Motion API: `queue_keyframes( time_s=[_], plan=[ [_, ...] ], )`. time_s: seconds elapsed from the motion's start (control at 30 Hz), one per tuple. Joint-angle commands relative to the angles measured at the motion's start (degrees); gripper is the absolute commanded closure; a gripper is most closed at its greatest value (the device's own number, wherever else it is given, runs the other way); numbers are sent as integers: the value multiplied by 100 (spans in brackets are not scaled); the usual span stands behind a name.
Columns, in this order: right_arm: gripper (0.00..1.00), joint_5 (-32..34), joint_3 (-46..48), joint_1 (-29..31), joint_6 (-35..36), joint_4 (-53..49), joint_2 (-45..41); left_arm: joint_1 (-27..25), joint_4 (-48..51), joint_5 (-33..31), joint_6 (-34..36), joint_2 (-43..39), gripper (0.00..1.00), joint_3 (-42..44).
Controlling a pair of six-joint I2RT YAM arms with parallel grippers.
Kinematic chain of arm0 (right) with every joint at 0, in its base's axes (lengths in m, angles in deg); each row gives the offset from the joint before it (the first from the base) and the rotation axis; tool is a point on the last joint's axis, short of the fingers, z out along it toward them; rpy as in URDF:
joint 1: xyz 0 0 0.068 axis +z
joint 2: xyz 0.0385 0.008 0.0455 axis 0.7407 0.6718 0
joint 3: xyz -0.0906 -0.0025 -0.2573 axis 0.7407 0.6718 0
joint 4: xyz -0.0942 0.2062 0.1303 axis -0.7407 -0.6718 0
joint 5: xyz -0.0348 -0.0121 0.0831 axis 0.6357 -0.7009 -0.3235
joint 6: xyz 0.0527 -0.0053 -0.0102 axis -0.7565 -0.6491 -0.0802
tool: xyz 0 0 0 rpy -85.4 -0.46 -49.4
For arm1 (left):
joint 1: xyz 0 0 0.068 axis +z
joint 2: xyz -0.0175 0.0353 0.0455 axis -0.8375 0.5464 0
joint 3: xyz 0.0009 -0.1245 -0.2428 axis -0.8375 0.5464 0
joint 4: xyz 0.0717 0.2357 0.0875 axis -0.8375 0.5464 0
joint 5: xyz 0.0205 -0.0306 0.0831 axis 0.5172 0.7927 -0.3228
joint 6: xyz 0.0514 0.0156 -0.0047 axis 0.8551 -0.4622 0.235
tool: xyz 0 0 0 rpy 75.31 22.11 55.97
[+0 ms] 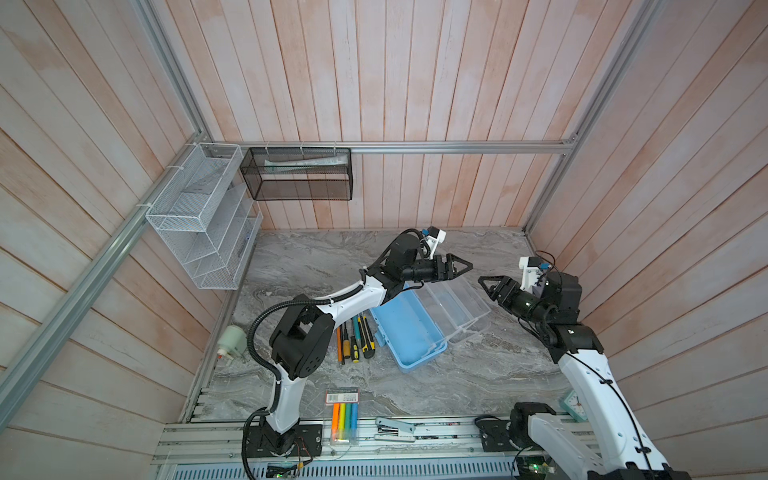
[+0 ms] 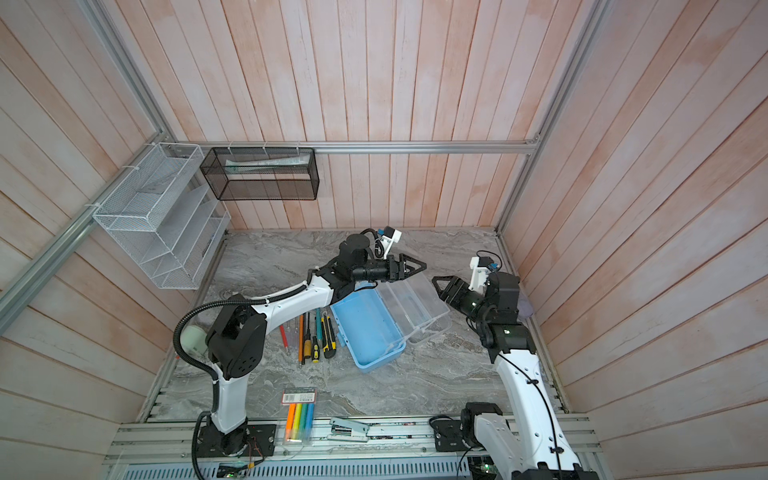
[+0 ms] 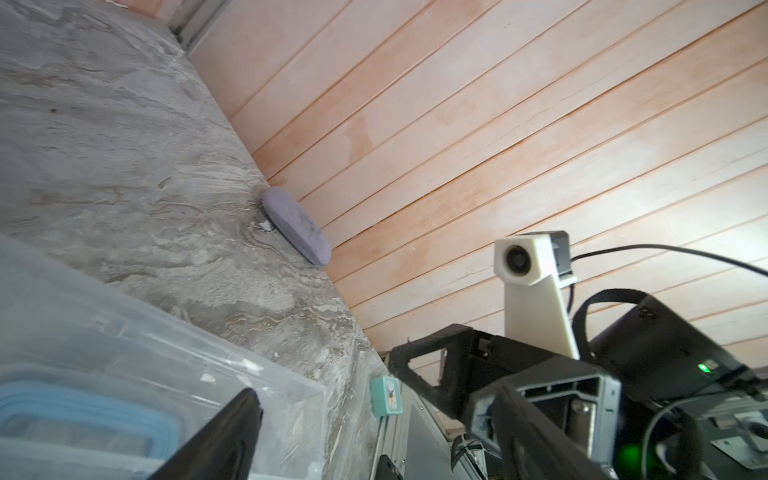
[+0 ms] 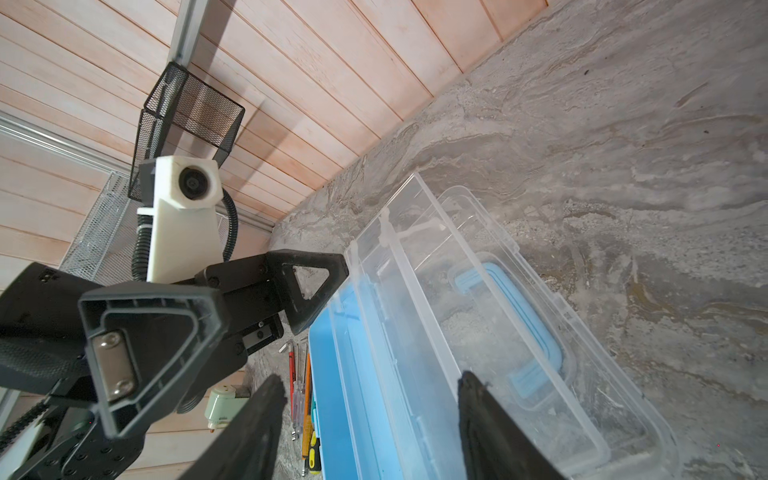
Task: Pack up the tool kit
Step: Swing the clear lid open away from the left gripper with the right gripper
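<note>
The tool kit [image 1: 409, 336] lies open in the middle of the table in both top views: a light blue box [image 2: 365, 332] with its clear lid [image 1: 461, 305] folded back flat, blue handle [image 4: 515, 316] underneath. A clear inner tray [image 4: 399, 299] stands along the hinge side. My left gripper [image 1: 468, 265] hovers open over the far end of the kit, empty; in the left wrist view its fingers [image 3: 232, 432] frame the lid's corner. My right gripper [image 1: 481, 281] faces it from the right, open and empty [image 4: 370, 376], above the clear tray.
Screwdrivers and a yellow utility knife [image 1: 355, 338] lie in a row left of the box. A marker pack [image 1: 344, 415], a stapler [image 1: 395, 428] and a teal clock [image 1: 575, 403] sit near the front edge. A grey-lilac case [image 3: 297, 226] lies by the right wall. Wire baskets [image 1: 199, 216] hang at the left.
</note>
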Motion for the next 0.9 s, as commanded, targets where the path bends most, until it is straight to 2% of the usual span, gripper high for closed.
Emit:
queue_keyframes(
  time_s=[0.0,0.13,0.23,0.3,0.4,0.5,0.87],
  plan=[
    [36,-100,-12,-28,290,-91,96,199,783,-658,486,-692,10,546],
    [38,-59,-45,65,564,-236,143,365,1794,-1905,854,-1604,11,1506],
    [39,573,-146,565,794,-469,138,372,2533,-2927,1034,-2317,11,2211],
    [39,1041,-211,1015,887,-592,196,407,2721,-3211,1019,-2663,11,2666],
    [39,1659,-286,1617,976,-706,343,560,2757,-3246,962,-2946,12,3175],
    [40,1941,-302,1888,1005,-680,441,663,2745,-3264,1007,-2956,14,3348],
    [42,1922,-125,1937,847,-569,405,761,2844,-3140,1174,-2608,16,3259]
  ],
)
